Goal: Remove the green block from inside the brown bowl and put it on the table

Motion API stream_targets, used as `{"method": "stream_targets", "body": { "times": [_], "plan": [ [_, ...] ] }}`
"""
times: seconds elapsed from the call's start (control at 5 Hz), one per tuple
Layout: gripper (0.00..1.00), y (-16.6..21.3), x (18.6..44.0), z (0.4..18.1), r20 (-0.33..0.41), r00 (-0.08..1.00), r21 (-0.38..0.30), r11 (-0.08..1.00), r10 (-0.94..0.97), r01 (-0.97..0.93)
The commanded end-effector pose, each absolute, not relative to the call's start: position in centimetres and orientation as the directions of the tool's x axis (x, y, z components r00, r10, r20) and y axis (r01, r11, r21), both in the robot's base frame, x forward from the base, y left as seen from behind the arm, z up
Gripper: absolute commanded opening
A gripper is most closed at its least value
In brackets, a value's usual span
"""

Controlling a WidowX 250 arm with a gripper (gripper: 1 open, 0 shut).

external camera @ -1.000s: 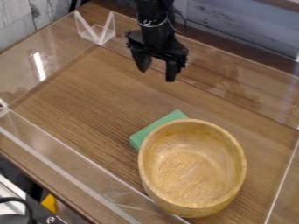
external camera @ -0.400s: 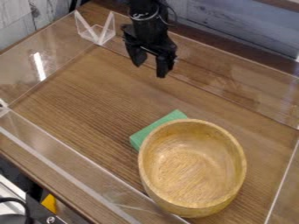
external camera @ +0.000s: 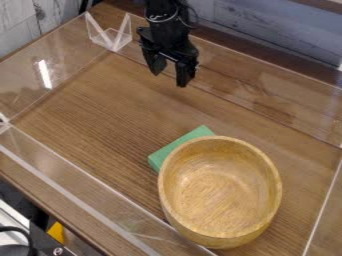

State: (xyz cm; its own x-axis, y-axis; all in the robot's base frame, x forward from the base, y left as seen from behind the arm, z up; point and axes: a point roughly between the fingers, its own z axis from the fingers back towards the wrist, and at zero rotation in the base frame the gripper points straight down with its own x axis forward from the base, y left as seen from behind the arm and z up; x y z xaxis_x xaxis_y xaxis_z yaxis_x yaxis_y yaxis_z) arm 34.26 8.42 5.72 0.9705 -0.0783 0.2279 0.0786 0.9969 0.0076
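The green block [external camera: 178,149] lies flat on the table [external camera: 107,110], partly hidden behind the far-left rim of the brown bowl [external camera: 221,191]. Nothing lies inside the bowl, whose wooden bottom shows bare. My gripper [external camera: 171,73] hangs open above the far part of the table, well away from both block and bowl, with nothing between its black fingers.
Clear acrylic walls [external camera: 80,200] ring the tabletop. A small clear stand [external camera: 107,32] sits at the far left corner. Bare wood stretches between the gripper and the bowl.
The gripper has moved up and to the left, farther from the bowl, and stayed open. Block and bowl have not moved.
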Motion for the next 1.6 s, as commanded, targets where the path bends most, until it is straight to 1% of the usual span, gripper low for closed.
{"method": "stream_targets", "body": {
  "times": [0.0,0.2,0.8,1.2,1.4],
  "plan": [
    [1.00,8.8,34.5,6.3,0.277,0.960,0.020,0.999,-0.037,0.033],
    [1.00,8.4,34.0,5.5,0.276,0.961,0.012,1.000,0.001,-0.005],
    [1.00,9.6,32.2,6.6,0.284,0.956,-0.015,0.997,0.073,-0.072],
    [1.00,8.0,33.0,7.8,0.304,0.952,-0.017,1.000,0.022,-0.018],
    [1.00,7.3,32.5,8.1,0.293,0.956,-0.024,1.000,-0.006,0.014]
  ]
}}
